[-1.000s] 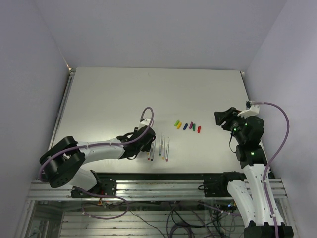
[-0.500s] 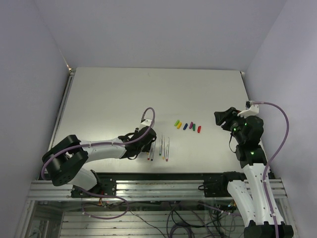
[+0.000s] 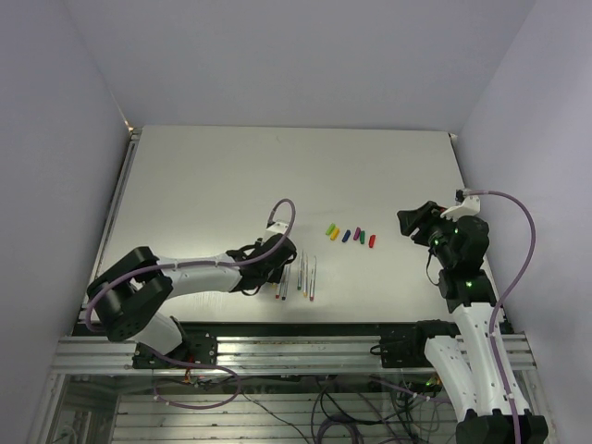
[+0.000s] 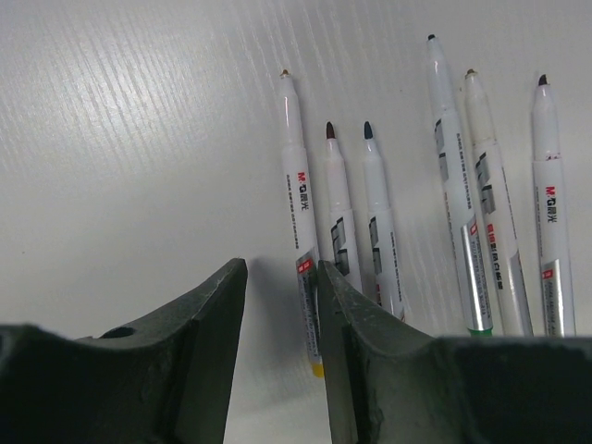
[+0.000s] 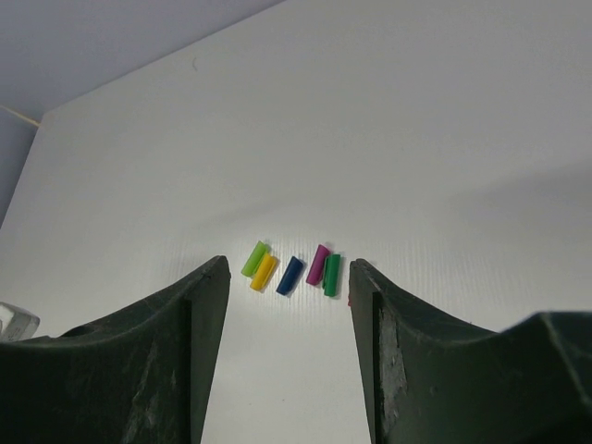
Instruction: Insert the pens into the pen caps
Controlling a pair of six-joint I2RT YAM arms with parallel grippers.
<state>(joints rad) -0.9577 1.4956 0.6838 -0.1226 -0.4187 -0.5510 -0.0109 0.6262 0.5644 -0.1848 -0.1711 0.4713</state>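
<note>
Nearest me, the left hand [image 4: 281, 270] sits low over the white bench [image 3: 203, 185], its two dark fingers spread with a clear gap between them. Through the left wrist camera I count six thin white-grey marker pens [image 4: 452, 185] with small coloured tips. They lie flat and roughly parallel, tips pointing away. The leftmost pen [image 4: 297, 185], which has a yellow end, runs back into that gap. It lies right against the inner edge of the finger on that view's right, and the other finger stands apart from it, so nothing is pinched. The other five pens lie outside the hand on that same side.

Farther out and to the right, apart from the pens, is a short row of six stubby plastic caps [image 3: 350, 234]. A light green cap [image 5: 253, 258] lies just beside a yellow cap [image 5: 264, 272], then come a blue cap [image 5: 290, 275], a purple cap [image 5: 317, 265] beside a dark green cap [image 5: 330, 275], and a red cap [image 3: 372, 240].

To the right of the row, the right hand [image 5: 289, 268] hovers above the bench with its fingers spread, holding nothing. Its camera frames the caps between the fingers.
</note>
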